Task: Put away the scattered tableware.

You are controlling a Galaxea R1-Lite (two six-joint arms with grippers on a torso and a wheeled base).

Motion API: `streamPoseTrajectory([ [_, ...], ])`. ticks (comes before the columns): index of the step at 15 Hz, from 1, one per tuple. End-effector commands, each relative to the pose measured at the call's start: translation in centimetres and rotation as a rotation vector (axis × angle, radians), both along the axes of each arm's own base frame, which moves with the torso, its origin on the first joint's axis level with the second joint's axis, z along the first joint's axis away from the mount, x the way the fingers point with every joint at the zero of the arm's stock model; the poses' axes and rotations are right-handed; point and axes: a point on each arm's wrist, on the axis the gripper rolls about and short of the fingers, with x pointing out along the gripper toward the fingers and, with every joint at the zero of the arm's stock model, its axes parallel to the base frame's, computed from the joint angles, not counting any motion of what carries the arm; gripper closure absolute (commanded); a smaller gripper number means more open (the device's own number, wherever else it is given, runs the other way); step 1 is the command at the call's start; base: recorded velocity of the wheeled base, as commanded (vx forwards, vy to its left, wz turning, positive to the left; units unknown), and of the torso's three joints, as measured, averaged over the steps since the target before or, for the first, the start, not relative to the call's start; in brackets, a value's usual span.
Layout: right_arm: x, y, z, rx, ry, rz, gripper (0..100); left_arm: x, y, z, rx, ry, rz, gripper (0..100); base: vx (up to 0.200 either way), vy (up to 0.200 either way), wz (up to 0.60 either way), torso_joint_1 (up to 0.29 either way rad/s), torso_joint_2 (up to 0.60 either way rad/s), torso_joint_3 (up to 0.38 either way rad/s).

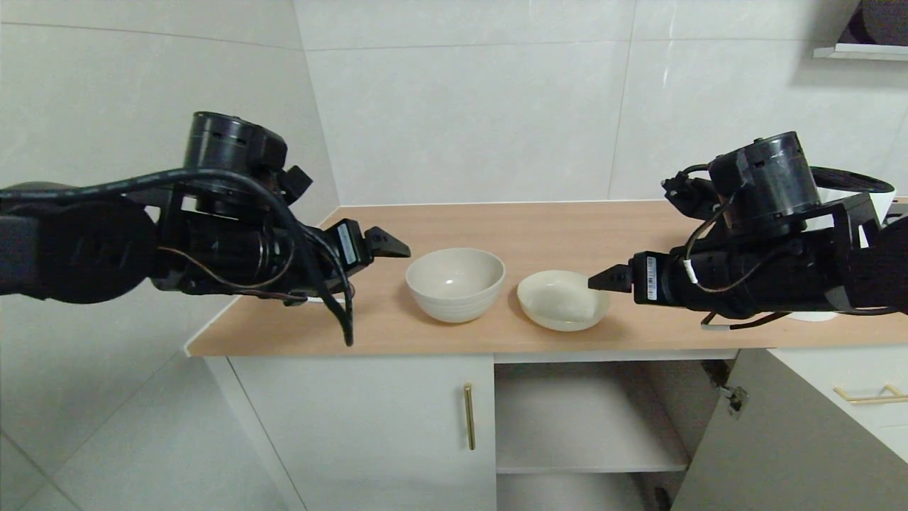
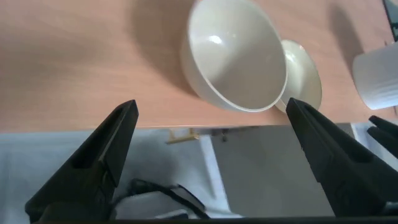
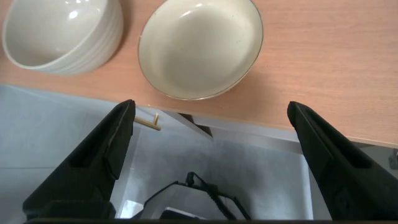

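Both jaws stand wide apart and grip nothing. The left gripper is level, pointing inward just left of the ribbed cream ceramic deep bowl. The right gripper points back toward that bowl from the right, its tip over the right rim of a shallow cream dish. The dish sits just right of the deep bowl. Both stand upright on the wooden countertop, showing bare glazed insides. Below the dish is an open white cabinet shelf.
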Motion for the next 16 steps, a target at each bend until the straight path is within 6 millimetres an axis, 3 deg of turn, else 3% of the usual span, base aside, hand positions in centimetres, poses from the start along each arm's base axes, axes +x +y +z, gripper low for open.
streamPoseTrajectory([
  [1, 0.1, 0.0, -0.2, -0.002, 0.005, -0.003, 0, 1.6, -1.4, -2.0, -0.006, 0.062, 0.001, 0, 0.0, 0.0, 0.0, 0.0, 0.0, 0.0],
  [9, 0.3, 0.2, -0.6, -0.002, 0.017, -0.009, 0, 6.0, -4.0, -6.1, 0.006, 0.143, 0.13, 0, 0.0, 0.0, 0.0, 0.0, 0.0, 0.0],
  [12, 0.4, 0.2, -0.7, -0.005, 0.021, -0.01, 0, 6.2, -4.0, -6.0, -0.009, 0.141, 0.139, 0, 0.0, 0.0, 0.0, 0.0, 0.0, 0.0],
  [13, 0.5, 0.2, -0.8, -0.005, 0.023, -0.01, 0, 6.1, -4.0, -5.8, -0.01, 0.137, 0.14, 100, 0.0, 0.0, 0.0, 0.0, 0.0, 0.0],
  [16, 0.5, 0.3, -0.8, -0.006, 0.024, -0.009, 0, 5.8, -3.8, -5.1, -0.02, 0.123, 0.141, 100, 0.0, 0.0, 0.0, 0.0, 0.0, 0.0],
])
